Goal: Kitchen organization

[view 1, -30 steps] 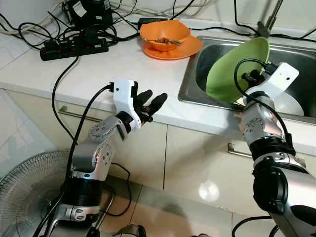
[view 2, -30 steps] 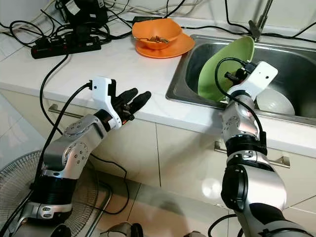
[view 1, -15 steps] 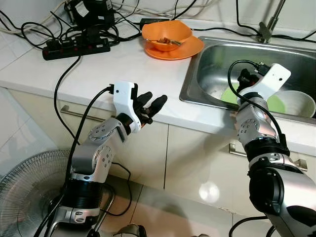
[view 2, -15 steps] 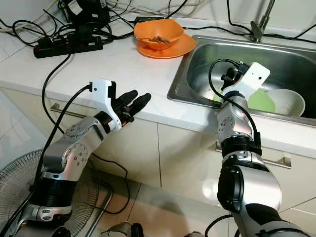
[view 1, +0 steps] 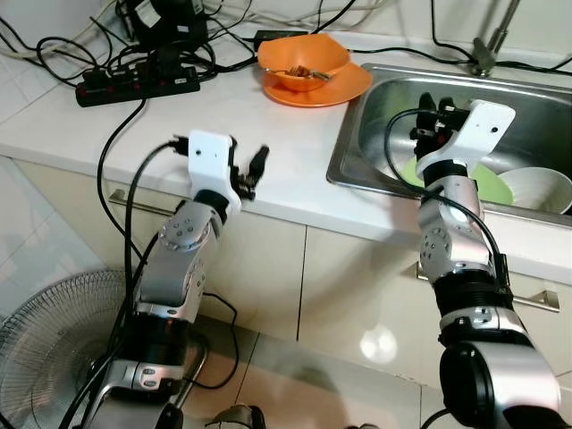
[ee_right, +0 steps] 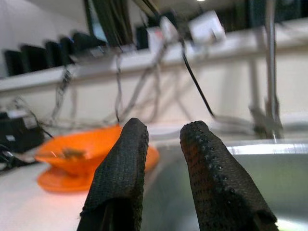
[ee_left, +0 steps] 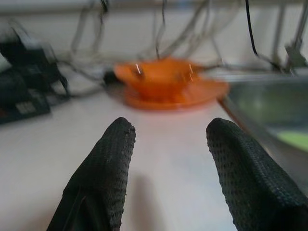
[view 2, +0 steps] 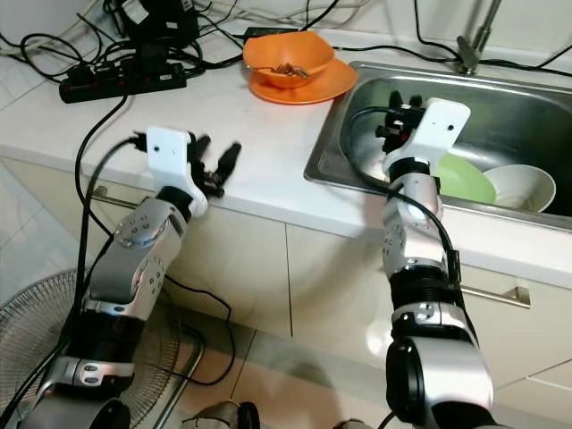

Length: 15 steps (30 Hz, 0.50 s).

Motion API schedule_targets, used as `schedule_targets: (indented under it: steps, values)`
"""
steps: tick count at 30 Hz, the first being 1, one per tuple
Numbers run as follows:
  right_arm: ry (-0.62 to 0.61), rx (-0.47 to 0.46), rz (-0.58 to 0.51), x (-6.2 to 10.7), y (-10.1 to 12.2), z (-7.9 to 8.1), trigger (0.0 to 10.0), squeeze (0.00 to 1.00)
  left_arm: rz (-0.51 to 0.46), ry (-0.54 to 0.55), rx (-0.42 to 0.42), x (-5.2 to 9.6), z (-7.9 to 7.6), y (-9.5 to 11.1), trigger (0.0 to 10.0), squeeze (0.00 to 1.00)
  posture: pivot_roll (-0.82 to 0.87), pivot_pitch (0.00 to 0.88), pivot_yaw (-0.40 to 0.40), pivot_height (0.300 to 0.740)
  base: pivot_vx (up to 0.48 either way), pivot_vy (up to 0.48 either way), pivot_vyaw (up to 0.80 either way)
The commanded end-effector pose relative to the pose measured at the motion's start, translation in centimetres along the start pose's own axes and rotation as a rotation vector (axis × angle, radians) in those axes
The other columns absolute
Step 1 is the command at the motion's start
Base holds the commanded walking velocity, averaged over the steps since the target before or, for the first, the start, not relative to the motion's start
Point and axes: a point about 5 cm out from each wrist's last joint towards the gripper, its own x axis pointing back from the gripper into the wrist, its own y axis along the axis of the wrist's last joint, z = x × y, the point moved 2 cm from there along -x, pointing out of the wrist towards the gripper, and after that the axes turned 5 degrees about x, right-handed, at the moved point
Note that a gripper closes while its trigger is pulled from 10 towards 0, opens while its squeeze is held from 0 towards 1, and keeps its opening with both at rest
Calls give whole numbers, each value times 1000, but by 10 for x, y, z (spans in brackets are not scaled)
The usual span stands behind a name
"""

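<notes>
Over the near edge of the white counter [view 1: 268,125], the left gripper [view 1: 248,172] is raised with its two black fingers [ee_left: 103,166] spread well apart and nothing between them. Straight ahead of those open jaws, well beyond the fingertips, an orange bowl [view 1: 302,58] sits on an orange plate [view 1: 344,88], with what looks like cutlery resting inside the bowl. Off to the side of the jaws, a black power strip [view 1: 134,87] lies among a tangle of black cables [view 1: 54,49] at the back of the counter.

The right gripper [view 2: 395,114] is held above the steel sink [view 1: 380,98], near its front rim. Its fingers [ee_right: 120,178] stand a narrow gap apart, partly open, and grip nothing. Below and behind these jaws, a green bowl [view 1: 490,183] lies in the bottom of the sink, apart from the fingertips. A white bowl [view 1: 541,188] rests just beside the green one, farther along the basin from the gripper. Ahead of the jaws, past the sink's far corner, the orange bowl and plate appear again, and the faucet [view 1: 490,45] rises from the back edge of the sink.

Under the counter, pale cabinet doors [view 1: 357,286] carry metal handles, and a round fan [view 1: 45,331] stands on the tiled floor [view 1: 268,384] by the robot's left arm.
</notes>
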Motion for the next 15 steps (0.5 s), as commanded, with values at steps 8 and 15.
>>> schedule_targets:
  steps: [8, 15]
  values:
    - [13, 40, -3, 23, -7, 3, 10000, 0, -156, 71, -61, -7, 4, 15, 10000, 0, 22, 58, 54, 740, 0, 0, 0]
    - [27, 56, 26, 33, -14, 6, 10000, 0, -167, 91, -63, -6, 8, 11, 10000, 0, 7, 47, 50, 740, 0, 0, 0]
